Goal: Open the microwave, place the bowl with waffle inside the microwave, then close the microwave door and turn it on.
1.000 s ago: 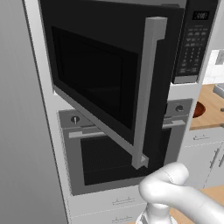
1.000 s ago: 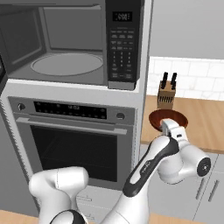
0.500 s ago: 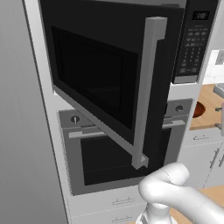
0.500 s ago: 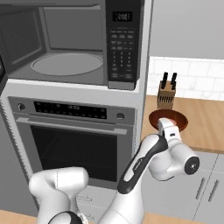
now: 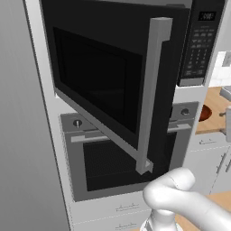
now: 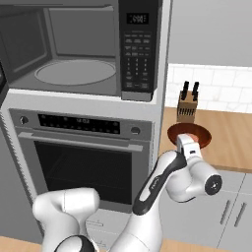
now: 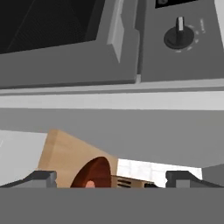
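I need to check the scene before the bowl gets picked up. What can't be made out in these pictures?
- Contents of the bowl: right base view, the arm covers part of it; hand view, the bottom edge cuts it.
- Microwave cavity: left base view, hidden behind the open microwave door.
- Keypad labels: too small.

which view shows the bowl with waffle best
The right base view: the bowl with waffle sits, partly covered by the arm, on the wooden counter beside the knife block. The left base view catches its edge; the hand view, a sliver.
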You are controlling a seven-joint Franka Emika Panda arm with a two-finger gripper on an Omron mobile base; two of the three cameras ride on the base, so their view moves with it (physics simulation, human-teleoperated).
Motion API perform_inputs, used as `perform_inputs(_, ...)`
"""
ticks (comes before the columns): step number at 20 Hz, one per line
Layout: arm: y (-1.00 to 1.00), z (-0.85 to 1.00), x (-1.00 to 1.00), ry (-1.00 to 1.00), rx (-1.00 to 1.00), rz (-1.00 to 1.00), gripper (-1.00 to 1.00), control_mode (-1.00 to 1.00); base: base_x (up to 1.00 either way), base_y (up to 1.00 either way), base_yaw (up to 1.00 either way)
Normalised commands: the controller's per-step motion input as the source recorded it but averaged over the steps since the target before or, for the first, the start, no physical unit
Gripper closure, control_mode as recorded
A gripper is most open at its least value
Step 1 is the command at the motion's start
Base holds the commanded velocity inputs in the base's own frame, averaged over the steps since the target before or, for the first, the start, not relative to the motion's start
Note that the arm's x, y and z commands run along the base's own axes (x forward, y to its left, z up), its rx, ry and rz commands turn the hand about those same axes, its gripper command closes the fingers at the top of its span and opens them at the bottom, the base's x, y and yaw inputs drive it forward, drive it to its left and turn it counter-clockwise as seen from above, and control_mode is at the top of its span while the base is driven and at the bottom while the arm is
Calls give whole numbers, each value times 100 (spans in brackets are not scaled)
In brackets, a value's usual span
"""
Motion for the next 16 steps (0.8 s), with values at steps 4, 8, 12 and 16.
perform_inputs(4,0,-15,21,8,0,0,-100,-100,0,0,0)
perform_inputs(8,-1,-12,22,6,0,0,-100,-100,0,0,0)
perform_inputs(12,-6,-12,27,6,0,0,-100,-100,0,0,0)
perform_inputs(16,-7,-13,29,6,0,0,-100,-100,0,0,0)
